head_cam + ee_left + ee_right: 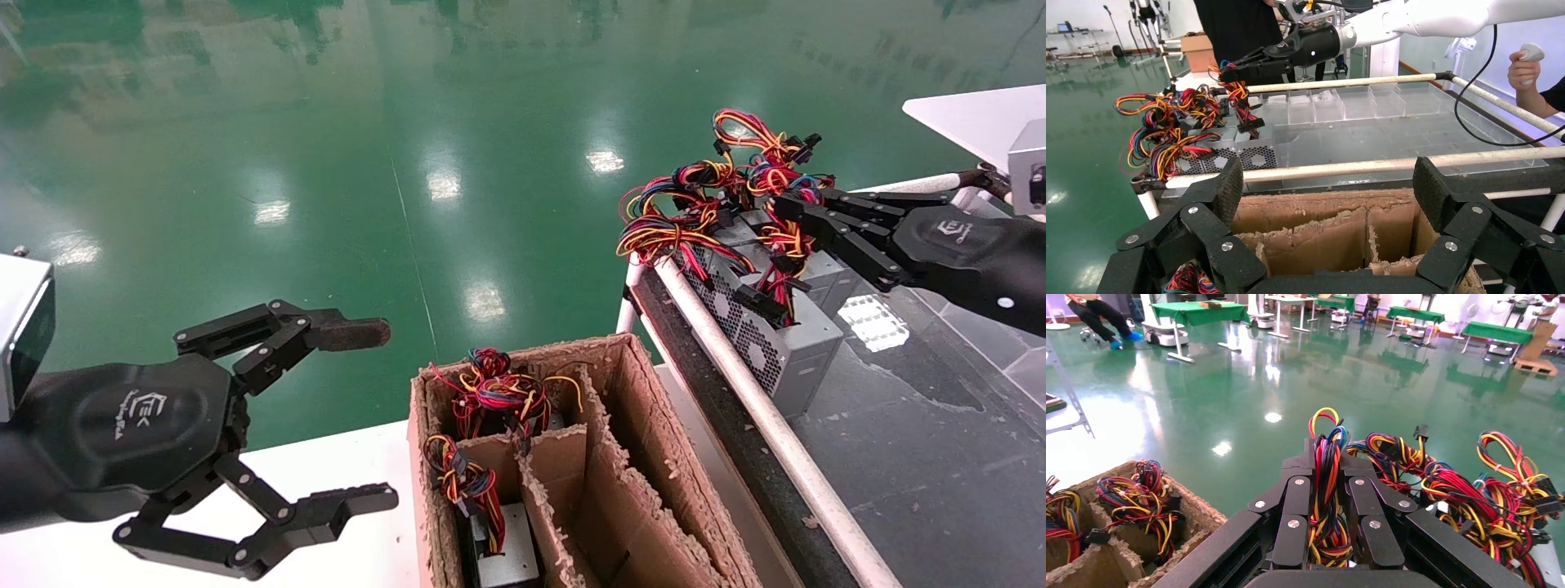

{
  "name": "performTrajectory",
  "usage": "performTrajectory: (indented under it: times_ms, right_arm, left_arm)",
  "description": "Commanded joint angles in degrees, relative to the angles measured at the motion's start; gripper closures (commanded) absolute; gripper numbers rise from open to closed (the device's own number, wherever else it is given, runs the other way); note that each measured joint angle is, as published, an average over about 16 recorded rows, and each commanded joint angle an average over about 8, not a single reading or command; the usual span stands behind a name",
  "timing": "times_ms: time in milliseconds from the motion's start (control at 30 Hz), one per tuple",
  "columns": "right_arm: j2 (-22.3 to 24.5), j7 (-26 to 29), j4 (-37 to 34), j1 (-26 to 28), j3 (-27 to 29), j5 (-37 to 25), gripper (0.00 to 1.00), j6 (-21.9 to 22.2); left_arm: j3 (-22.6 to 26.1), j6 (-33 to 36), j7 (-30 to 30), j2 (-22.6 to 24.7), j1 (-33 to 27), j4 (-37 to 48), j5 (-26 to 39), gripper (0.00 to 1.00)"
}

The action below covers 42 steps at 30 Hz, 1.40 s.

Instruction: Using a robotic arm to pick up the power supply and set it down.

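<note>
A grey power supply (780, 347) with a honeycomb grille lies on the dark raised surface (907, 457) at the right, beside the white rail. Its red, yellow and black wires (776, 245) rise from the box, and my right gripper (788, 216) is shut on them. The right wrist view shows the bundle (1324, 496) squeezed between that gripper's (1326, 456) fingers. In the left wrist view the same power supply (1236, 158) and the right gripper (1248, 64) sit beyond the rail. My left gripper (364, 415) hangs open and empty at the left, its (1329, 184) jaws wide apart before the cardboard box.
A brown cardboard divider box (645, 425) stands at the front centre; two compartments hold other supplies with wire bunches (498, 392). More grey supplies and tangled wires (711, 204) lie behind the held one. A white rail (735, 367) edges the raised surface. A person (1529, 67) stands beyond it.
</note>
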Motion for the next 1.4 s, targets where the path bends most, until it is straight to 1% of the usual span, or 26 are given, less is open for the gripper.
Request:
performTrajectory:
  times_ms: [33, 167, 200, 833, 1067, 1200, 1400]
  right_arm:
    - [-0.36, -0.20, -0.66, 0.63, -0.37, -0.50, 0.57, -0.33]
    - [-0.52, -0.41, -1.90, 1.47, -0.78, -1.09, 0.08, -0.46]
    - [-0.50, -0.49, -2.20, 1.63, -0.83, -1.16, 0.00, -0.49]
    - [1.11, -1.52, -4.73, 4.56, -2.62, -3.77, 0.00, -0.27]
    - [1.78, -1.31, -4.93, 5.49, -1.46, -1.97, 0.00, -2.40]
    - [2.11, -1.14, -3.31, 5.15, -0.77, -0.62, 0.00, -3.32]
    - [2.85, 1.06, 2.70, 2.29, -0.21, 1.32, 0.00, -3.19]
  left_arm:
    - [0.00, 0.00, 0.00, 0.00, 0.00, 0.00, 0.00, 0.00]
    - [0.00, 0.00, 0.00, 0.00, 0.00, 0.00, 0.00, 0.00]
    - [0.00, 0.00, 0.00, 0.00, 0.00, 0.00, 0.00, 0.00]
    - [0.00, 0.00, 0.00, 0.00, 0.00, 0.00, 0.00, 0.00]
    - [0.00, -0.01, 0.00, 0.00, 0.00, 0.00, -0.01, 0.00]
    - [0.00, -0.01, 0.01, 0.00, 0.01, 0.01, -0.01, 0.00]
    - [0.00, -0.02, 0.01, 0.00, 0.01, 0.01, -0.01, 0.00]
